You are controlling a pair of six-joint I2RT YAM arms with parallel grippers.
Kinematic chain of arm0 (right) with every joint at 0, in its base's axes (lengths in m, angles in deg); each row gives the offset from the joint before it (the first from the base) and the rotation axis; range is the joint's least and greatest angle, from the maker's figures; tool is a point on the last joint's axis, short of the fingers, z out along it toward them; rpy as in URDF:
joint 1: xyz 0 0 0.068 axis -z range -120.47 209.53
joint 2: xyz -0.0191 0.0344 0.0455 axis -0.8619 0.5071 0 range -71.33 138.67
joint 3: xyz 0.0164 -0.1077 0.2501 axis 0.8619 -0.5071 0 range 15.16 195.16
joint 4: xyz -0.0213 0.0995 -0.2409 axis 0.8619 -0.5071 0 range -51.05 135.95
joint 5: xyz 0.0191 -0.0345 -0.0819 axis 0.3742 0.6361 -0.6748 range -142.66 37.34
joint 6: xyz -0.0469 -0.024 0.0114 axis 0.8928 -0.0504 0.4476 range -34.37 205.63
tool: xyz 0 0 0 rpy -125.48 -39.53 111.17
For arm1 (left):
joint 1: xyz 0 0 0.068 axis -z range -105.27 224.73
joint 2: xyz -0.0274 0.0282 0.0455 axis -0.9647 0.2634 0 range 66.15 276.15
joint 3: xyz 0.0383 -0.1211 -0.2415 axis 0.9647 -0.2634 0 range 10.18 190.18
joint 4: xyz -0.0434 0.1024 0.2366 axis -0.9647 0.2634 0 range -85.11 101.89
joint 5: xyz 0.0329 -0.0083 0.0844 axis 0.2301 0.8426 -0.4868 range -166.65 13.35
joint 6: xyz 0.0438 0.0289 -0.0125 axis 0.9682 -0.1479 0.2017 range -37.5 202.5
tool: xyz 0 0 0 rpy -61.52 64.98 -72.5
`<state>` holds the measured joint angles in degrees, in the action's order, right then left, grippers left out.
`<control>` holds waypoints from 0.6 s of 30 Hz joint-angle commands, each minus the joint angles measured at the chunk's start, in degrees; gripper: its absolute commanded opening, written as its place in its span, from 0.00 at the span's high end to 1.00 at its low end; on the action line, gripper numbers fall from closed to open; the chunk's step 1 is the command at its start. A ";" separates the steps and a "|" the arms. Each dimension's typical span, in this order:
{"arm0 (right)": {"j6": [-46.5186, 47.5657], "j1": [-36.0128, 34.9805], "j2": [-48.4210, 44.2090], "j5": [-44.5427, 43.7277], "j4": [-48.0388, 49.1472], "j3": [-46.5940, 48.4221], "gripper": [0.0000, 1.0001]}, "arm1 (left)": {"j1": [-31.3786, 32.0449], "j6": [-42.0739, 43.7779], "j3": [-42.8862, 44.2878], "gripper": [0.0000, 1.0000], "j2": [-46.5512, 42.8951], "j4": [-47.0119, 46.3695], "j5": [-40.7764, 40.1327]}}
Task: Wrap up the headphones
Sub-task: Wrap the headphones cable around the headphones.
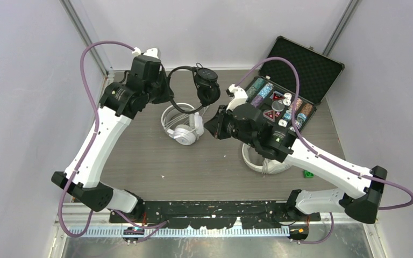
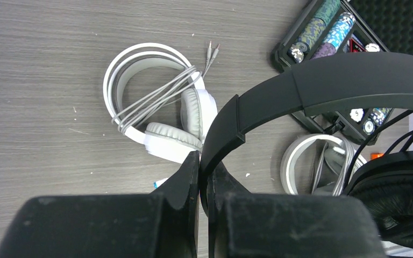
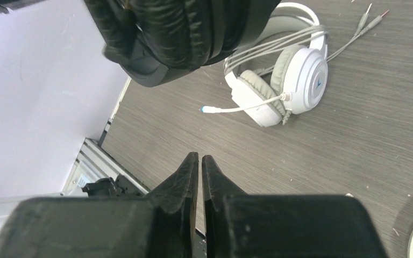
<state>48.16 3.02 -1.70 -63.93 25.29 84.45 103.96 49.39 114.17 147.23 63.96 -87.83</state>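
The black headset hangs above the table at the back, its headband [image 2: 312,86] pinched by my shut left gripper [image 2: 204,161] and its padded cups [image 1: 207,86] hanging to the right. Thin black cable strands [image 2: 408,129] run beside one cup. In the right wrist view the black cups [image 3: 183,32] hang just above and ahead of my right gripper [image 3: 200,158], whose jaws are together with nothing between them. One white headset [image 1: 183,126] lies mid-table with its cable wound across the band [image 2: 150,99]. A second white headset [image 1: 263,160] lies partly under my right arm.
An open black case [image 1: 304,67] of coloured poker chips [image 1: 279,105] stands at the back right. A small green object [image 1: 307,173] lies near the right arm. The first white headset's plugs [image 2: 211,51] and mic boom [image 3: 236,108] rest on the wood-grain table [image 1: 204,166].
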 commanded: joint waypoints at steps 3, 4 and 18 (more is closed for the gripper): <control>4.06 -2.85 -4.68 -10.22 0.27 5.17 0.78 | -0.23 -1.64 2.36 1.00 -2.92 -4.48 -3.48; 4.41 -3.70 -5.05 -11.77 -0.56 6.10 0.76 | -0.23 -1.53 2.41 1.00 -2.92 -4.49 -3.75; 6.30 -6.86 -1.90 -22.23 -3.61 17.75 0.63 | -0.24 -0.21 2.04 1.00 -2.37 -4.73 -6.04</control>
<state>53.64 -3.43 -6.01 -81.83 21.90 98.75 103.96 49.11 114.17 146.29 63.77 -93.03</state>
